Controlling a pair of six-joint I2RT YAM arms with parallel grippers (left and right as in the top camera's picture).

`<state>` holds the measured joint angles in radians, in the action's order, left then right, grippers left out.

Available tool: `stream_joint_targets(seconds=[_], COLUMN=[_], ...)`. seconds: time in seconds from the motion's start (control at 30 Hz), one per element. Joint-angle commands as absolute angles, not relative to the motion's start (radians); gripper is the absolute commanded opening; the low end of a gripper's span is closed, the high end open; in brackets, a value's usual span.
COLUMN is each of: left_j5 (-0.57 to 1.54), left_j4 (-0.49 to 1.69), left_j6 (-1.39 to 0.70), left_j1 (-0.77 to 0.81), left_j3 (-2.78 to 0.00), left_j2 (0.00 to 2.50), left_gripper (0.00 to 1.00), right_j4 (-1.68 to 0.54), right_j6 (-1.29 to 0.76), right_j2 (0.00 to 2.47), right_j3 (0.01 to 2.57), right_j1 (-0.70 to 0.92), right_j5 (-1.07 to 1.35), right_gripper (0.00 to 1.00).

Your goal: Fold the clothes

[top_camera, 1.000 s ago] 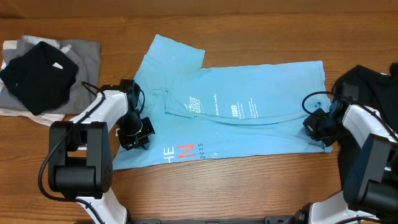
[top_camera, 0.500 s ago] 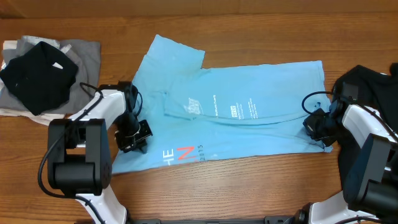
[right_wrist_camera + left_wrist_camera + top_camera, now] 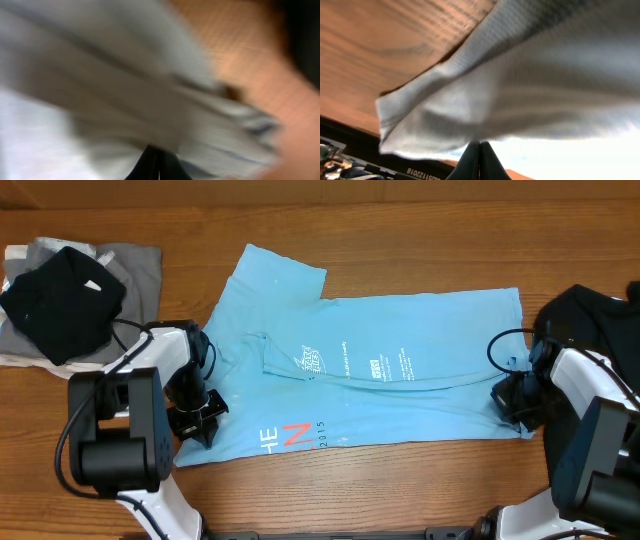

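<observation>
shirt (image 3: 400, 385), light blue, lies spread across the table (image 3: 400, 490). lettering (image 3: 292, 437) near its lower left corner reads a white "e", a coral "n", then a small "2015"; the letter before them is partly hidden. white print (image 3: 345, 362) at mid-shirt is too small to read. left gripper (image 3: 197, 418) sits at the shirt's lower left corner, fingers together and clamped on the cloth, which spreads out beyond their tips in the left wrist view. right gripper (image 3: 512, 396) is likewise pinched closed on the lower right corner; its wrist view is blurred. black garment (image 3: 592, 315) lies beside the right arm. pile (image 3: 60, 300), black on grey, sits far left, apart from the shirt.
</observation>
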<state>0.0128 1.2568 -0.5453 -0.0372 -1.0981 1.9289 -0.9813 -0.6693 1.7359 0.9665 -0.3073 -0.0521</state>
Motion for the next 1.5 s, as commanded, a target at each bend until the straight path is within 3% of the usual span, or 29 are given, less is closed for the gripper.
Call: stream_joint_targets(seconds=[0.0, 0.23, 0.27, 0.33, 0.4, 0.43, 0.47, 0.77, 1.13, 1.47], left_j5=[-0.012, -0.045, -0.044, -0.022, 0.010, 0.033, 0.054, 0.081, 0.209, 0.196], left_j4=[1.265, 1.243, 1.235, 1.209, 1.175, 1.150, 1.125, 0.904, 0.902, 0.832], left_j6=[-0.565, -0.572, -0.571, -0.541, -0.490, -0.451, -0.418, -0.275, -0.134, -0.004], left_j1=[-0.041, -0.038, -0.038, -0.034, -0.023, -0.016, -0.007, 0.007, 0.004, 0.047], left_j3=[-1.089, -1.119, -1.138, -1.197, -1.282, -1.334, -1.378, -1.743, -2.132, -2.187], left_j2=[1.839, 1.682, 1.666, 1.641, 1.635, 1.635, 1.636, 1.731, 2.200, 2.429], left_gripper=[0.04, 0.04, 0.04, 0.11, 0.37, 0.71, 1.00, 1.00, 1.00, 1.00], right_j4=[-1.005, -0.989, -0.979, -0.945, -0.894, -0.870, -0.850, -0.664, -0.455, -0.428], right_j6=[-0.764, -0.770, -0.743, -0.653, -0.553, -0.512, -0.484, -0.397, -0.339, -0.270], right_j2=[1.666, 1.512, 1.496, 1.466, 1.454, 1.453, 1.454, 1.484, 1.675, 1.786], right_j3=[0.964, 0.978, 0.991, 1.032, 1.085, 1.115, 1.142, 1.335, 1.344, 1.344], right_j1=[-0.309, -0.308, -0.308, -0.308, -0.308, -0.308, -0.308, -0.308, -0.308, -0.297], right_j5=[-0.197, -0.197, -0.189, -0.133, -0.032, 0.023, 0.064, 0.228, 0.302, 0.293], right_gripper=[0.04, 0.04, 0.10, 0.41, 0.77, 0.94, 1.00, 1.00, 1.00, 1.00])
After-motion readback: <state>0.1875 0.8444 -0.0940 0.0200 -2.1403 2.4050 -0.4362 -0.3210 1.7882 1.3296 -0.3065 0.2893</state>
